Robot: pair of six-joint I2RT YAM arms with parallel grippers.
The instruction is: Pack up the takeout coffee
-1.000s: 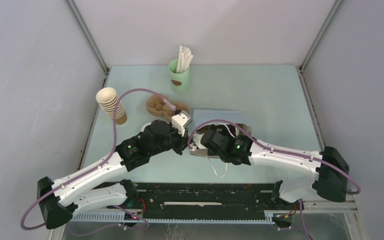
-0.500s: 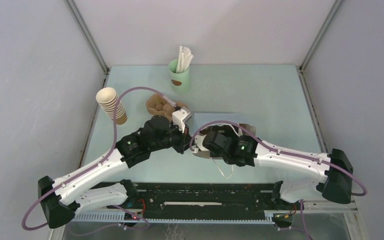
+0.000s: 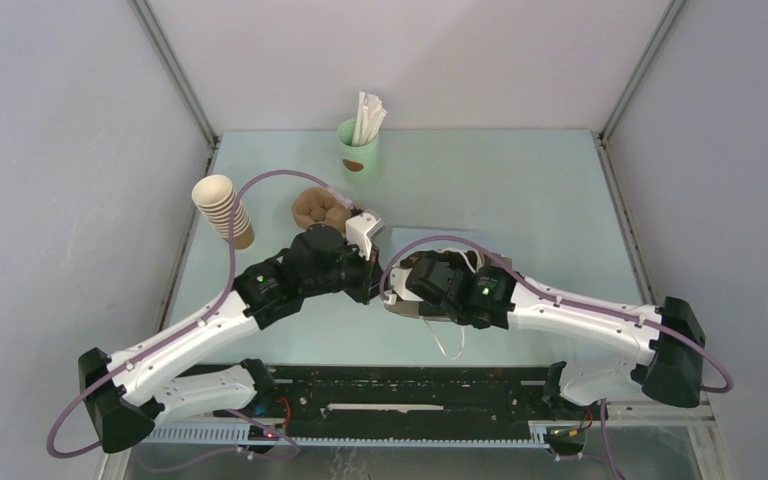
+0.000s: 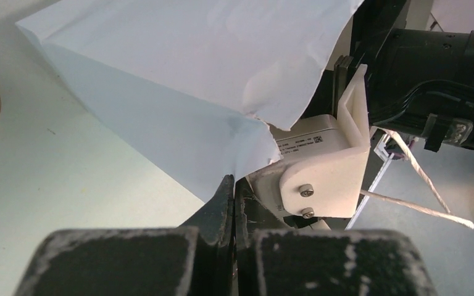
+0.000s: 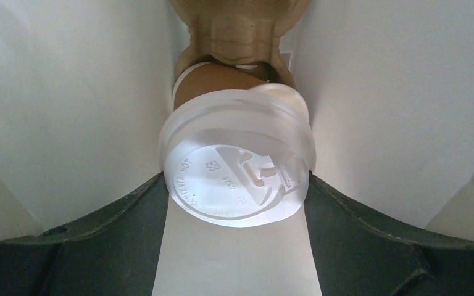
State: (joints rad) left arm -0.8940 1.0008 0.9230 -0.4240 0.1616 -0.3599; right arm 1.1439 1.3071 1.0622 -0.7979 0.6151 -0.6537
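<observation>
The takeout coffee (image 5: 237, 179), a brown paper cup under a round white lid, lies on its side deep inside the white paper bag (image 5: 68, 111). My right gripper (image 5: 236, 188) reaches into the bag and both dark fingers (image 5: 129, 216) press against the lid's rim. From above, the bag (image 3: 438, 233) stands upright, its open mouth under the right wrist. My left gripper (image 4: 234, 185) is shut on the torn edge of the bag's mouth (image 4: 179, 74), holding it up beside the right wrist (image 3: 460, 290).
A tall stack of brown cups (image 3: 223, 210) stands at the left. A mint-green cup with white sticks (image 3: 359, 140) is at the back. A brown moulded piece (image 3: 320, 210) lies behind the left wrist. The bag's white string handles (image 3: 448, 342) trail toward the near edge.
The left wrist has crept away and slightly right, still holding the bag edge. The right arm has hardly moved in the bag's mouth.
</observation>
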